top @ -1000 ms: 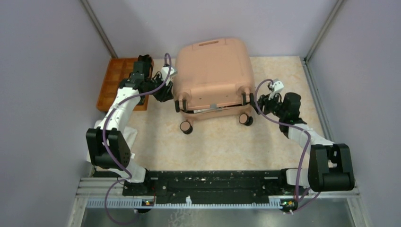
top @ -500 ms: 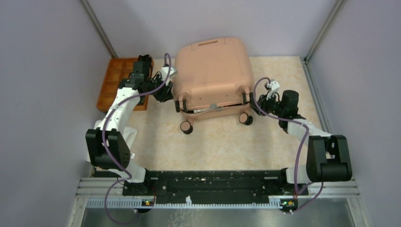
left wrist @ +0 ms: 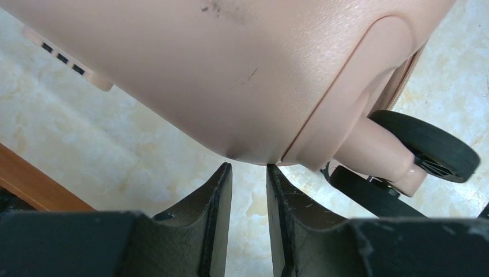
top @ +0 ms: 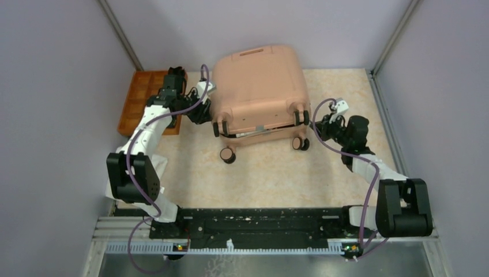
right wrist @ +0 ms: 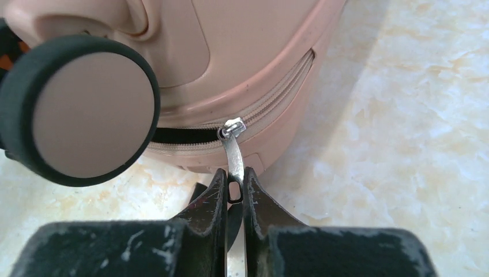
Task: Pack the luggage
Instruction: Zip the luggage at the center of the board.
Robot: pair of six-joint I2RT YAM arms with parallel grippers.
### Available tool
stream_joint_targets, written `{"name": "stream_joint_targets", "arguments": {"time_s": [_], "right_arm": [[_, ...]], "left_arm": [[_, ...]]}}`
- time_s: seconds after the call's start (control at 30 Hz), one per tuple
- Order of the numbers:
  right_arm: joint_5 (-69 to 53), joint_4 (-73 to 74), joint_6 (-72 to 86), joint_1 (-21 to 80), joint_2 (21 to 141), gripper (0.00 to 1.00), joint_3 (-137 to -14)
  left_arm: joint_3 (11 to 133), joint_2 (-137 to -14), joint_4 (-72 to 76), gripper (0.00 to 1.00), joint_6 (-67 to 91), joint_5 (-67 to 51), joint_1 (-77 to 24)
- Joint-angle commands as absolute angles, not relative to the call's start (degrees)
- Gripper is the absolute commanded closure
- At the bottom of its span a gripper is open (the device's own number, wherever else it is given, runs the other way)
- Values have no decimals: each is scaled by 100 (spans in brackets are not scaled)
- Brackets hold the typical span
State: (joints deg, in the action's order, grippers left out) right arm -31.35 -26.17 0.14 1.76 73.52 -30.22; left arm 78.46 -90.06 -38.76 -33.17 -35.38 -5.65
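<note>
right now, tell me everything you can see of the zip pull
The zip pull is a thin silver metal tab with a slot near its lower end. It runs from the slider of the luggage zip, at a rounded corner beside a wheel. Left of the slider the zip gapes dark; right of it, it is closed. The right pincer is shut on the tab.

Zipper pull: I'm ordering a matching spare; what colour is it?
Silver metal. The zipper pull shows best in the right wrist view, pinched in the right claw.
</note>
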Motion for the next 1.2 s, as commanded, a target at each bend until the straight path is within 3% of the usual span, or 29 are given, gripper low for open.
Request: {"name": "stream_joint_targets", "arguments": {"time_s": [0.0,0.33,0.53,0.7,0.9,1.17], "right_arm": [[-3253,-3289,214,240,6852,100,-2895],[-3426,-3205,680,468,6818,100,-2751],[-3467,-3754,2173,474,6893,100,-2627],[-3447,-5542,4003,655,7090,100,-2016],[-3338,-5690,4600,1073,7354,100,-2110],[-2891,-7327,5577,1860,8053,100,-1797]], "left_arm": [[8041,-9241,-3660,65,-3403,-3809,-554],[8023,-9288,-3577,65,-3377,-3815,-676],[8022,-9339,-3502,65,-3353,-3793,-730],[8001,-9491,-3374,68,-3411,-3669,-952],[8170,-9655,-3360,68,-3480,-3499,-1260],[8365,-9883,-3363,69,-3542,-3382,-1600]]}}
